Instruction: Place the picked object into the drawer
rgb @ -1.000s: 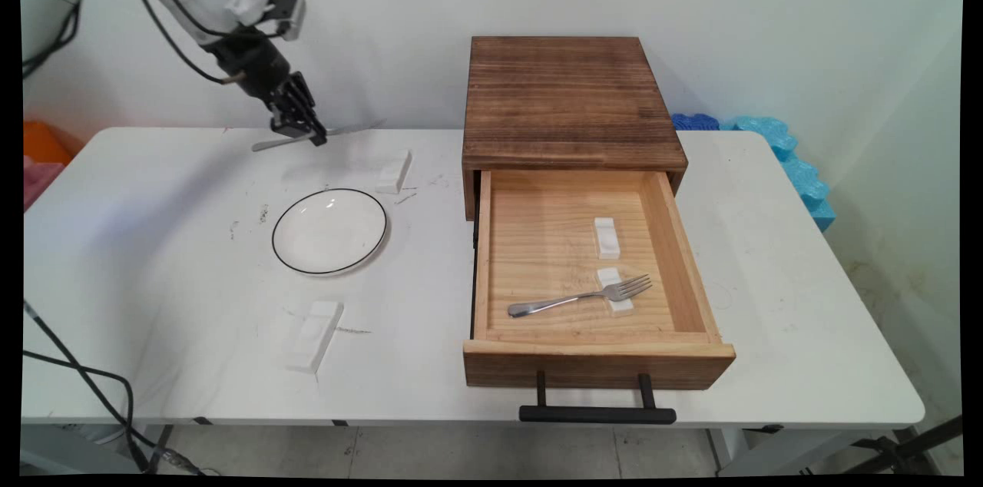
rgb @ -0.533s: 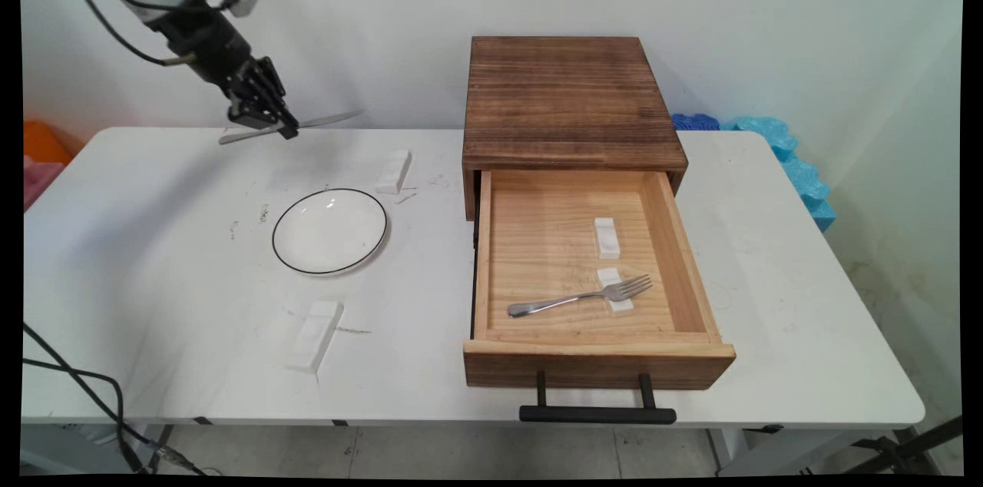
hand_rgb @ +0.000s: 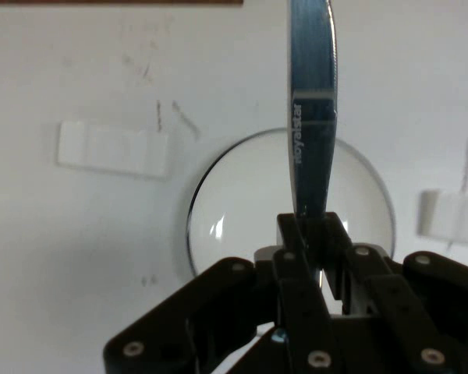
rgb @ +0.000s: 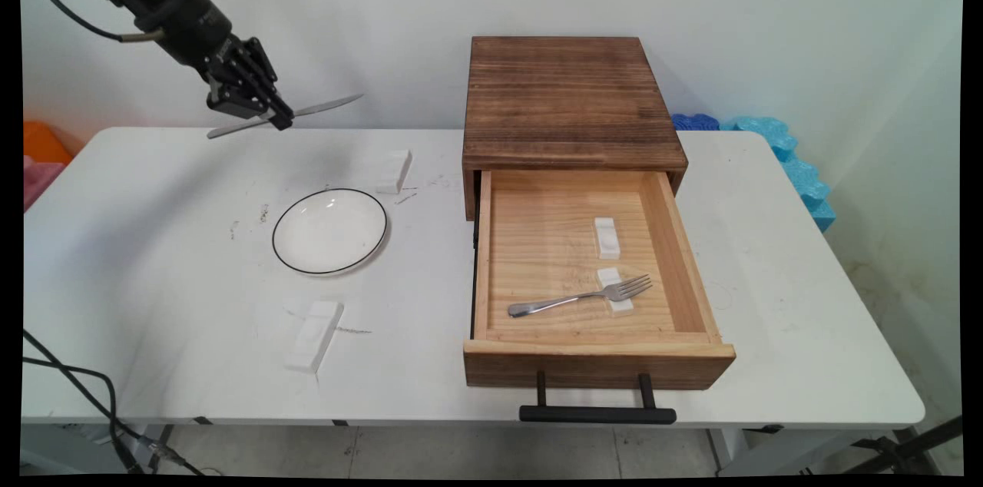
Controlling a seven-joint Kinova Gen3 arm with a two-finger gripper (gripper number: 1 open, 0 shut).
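I have the black two-finger gripper (rgb: 273, 115) clenched on a silver table knife (rgb: 319, 107), carried high beyond the black-rimmed white plate (rgb: 329, 230); next I must carry it right toward the open drawer.

Hand (rgb: 270, 116) with knife (rgb: 286, 117) now higher and farther left

Small engraved lettering, seemingly "royalstar", on the knife blade (hand_rgb: 310, 117).
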